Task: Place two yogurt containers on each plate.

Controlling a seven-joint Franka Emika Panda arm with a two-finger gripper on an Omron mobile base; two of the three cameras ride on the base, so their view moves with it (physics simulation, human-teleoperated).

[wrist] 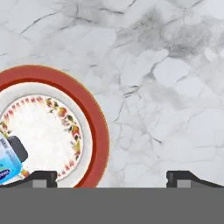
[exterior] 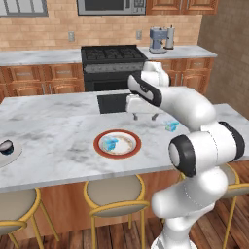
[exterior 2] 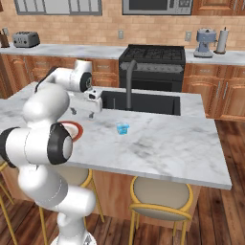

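gripper [exterior: 144,116] jaws wide apart, empty, above counter | one light blue yogurt [exterior: 110,143] on red-rimmed plate [exterior: 133,151]; second [exterior: 171,126] on marble right of it; navy cup [exterior: 6,146] on grey plate [exterior: 14,154] | risk: small boxy cup tipping if grasped off-centre

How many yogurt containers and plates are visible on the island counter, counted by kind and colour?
Light blue yogurt containers: 2, one on the red-rimmed plate, one loose on the counter
Dark navy yogurt container: 1
Red-rimmed plate: 1
Pale grey plate: 1
Total: 5
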